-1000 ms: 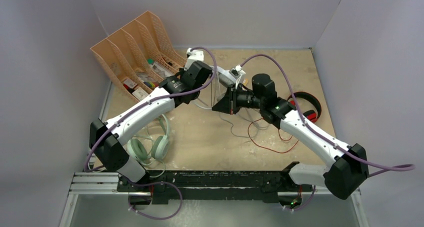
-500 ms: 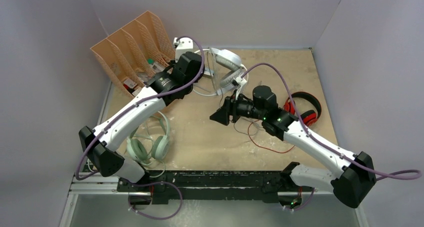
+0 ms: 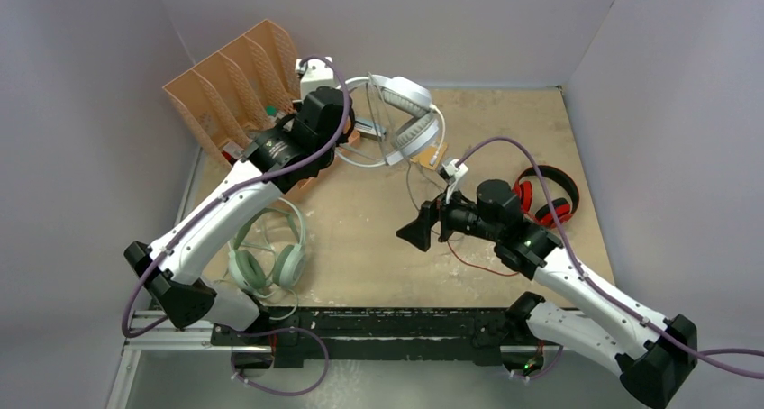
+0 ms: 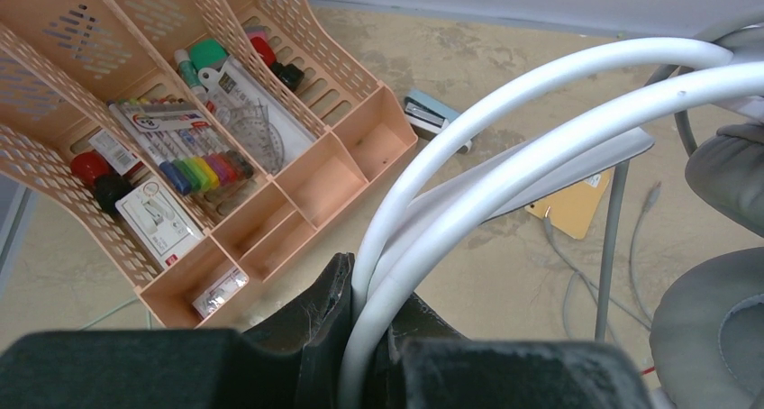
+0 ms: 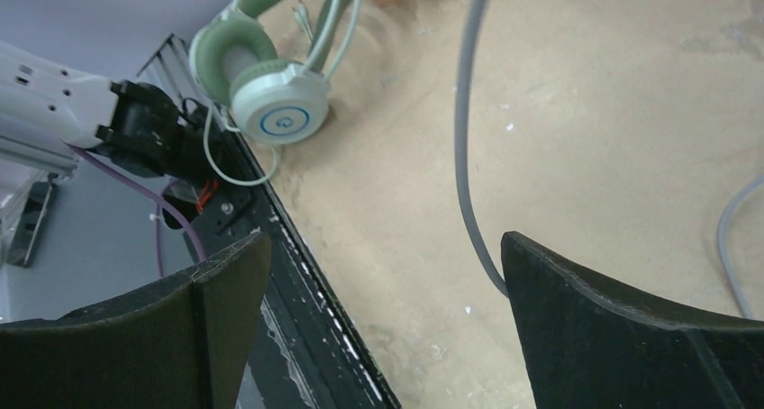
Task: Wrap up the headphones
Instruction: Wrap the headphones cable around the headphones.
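- Top view: the left gripper (image 3: 358,131) is at the far side of the table (image 3: 360,247). It is clamped on the headband of the white headphones (image 3: 410,103), which are held up just right of the orange organiser (image 3: 225,89).
- The grey cord (image 3: 407,188) trails from that headset down onto the middle of the table.
- The red and black headphones (image 3: 541,193) lie at the right side, and their red cord (image 3: 477,263) loops toward the near edge under the right arm.
- The mint-green headphones (image 3: 266,256) lie flat at the near left, beside the left arm.
- The right gripper (image 3: 416,233) is over the near middle, pointing left and well apart from all 3 headsets. Its jaws are spread wide and hold nothing.
- Left wrist view: the jaws pinch the white headband tight, and 2 white bands arc up and to the right. A grey ear cushion (image 4: 712,337) fills the right edge. The organiser's compartments below hold markers, pens and small boxes.
- Right wrist view: the 2 fingers (image 5: 207,310) stand far apart. The grey cord runs across the table between them and touches neither. The mint-green headset rests by the table's near edge, next to the black rail (image 5: 306,292).
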Motion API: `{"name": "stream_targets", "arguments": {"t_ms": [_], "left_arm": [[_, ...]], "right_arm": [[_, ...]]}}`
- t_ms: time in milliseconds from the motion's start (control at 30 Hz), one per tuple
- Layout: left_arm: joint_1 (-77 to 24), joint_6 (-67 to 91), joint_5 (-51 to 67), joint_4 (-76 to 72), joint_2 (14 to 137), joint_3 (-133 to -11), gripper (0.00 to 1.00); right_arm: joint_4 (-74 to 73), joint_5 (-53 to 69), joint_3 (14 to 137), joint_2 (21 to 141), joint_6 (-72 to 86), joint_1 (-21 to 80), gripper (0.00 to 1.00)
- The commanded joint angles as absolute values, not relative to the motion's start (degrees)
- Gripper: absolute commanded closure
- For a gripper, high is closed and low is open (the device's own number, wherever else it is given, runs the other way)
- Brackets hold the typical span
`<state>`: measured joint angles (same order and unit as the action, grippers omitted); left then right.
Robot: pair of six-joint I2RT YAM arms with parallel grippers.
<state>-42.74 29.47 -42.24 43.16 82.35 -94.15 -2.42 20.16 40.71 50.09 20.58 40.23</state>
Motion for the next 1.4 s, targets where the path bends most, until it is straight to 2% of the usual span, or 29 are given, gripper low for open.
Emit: {"name": "stream_targets", "arguments": {"t_ms": [0,167,400,567,667,833,967,1133,1200,1367], "left_arm": [[-42.21,32.86,-42.93,38.7,77.91,-98.84,1.0],[-42.24,33.35,-41.31,39.5,77.13,-100.45,1.0],[-42.16,33.9,-39.9,40.58,76.12,-102.8,1.0],[-42.25,34.06,-38.75,41.23,75.4,-104.49,1.0],[-42.12,34.23,-38.44,41.43,74.96,-105.18,1.0],[-42.15,34.2,-37.77,41.56,74.54,-107.18,1.0],[-42.13,34.01,-36.23,42.94,74.86,-110.27,1.0],[-42.11,34.36,-35.36,43.35,74.55,-111.68,1.0],[-42.16,34.24,-35.1,43.34,74.51,-112.28,1.0],[-42.16,33.84,-33.97,44.35,75.55,-114.86,1.0]], "right_arm": [[2.66,17.6,36.82,48.05,20.49,40.42,0.01],[13.45,14.26,30.39,47.66,18.24,38.27,0.01],[42.11,19.18,17.7,52.35,17.79,33.66,0.01],[47.18,12.95,18.61,60.27,16.08,33.27,0.02],[53.28,14.93,17.44,62.9,16.43,30.91,0.02],[60.53,17.8,17.1,70.82,15.83,30.67,0.1],[67.79,19.54,18.87,79.38,17.64,30.67,0.21],[77.93,22.14,22.23,88.38,21.52,30.78,0.25],[80.23,24.05,24.57,91.76,23.32,30.81,0.32],[82.65,24.3,29.77,97.88,23.82,32.67,0.38]]}}
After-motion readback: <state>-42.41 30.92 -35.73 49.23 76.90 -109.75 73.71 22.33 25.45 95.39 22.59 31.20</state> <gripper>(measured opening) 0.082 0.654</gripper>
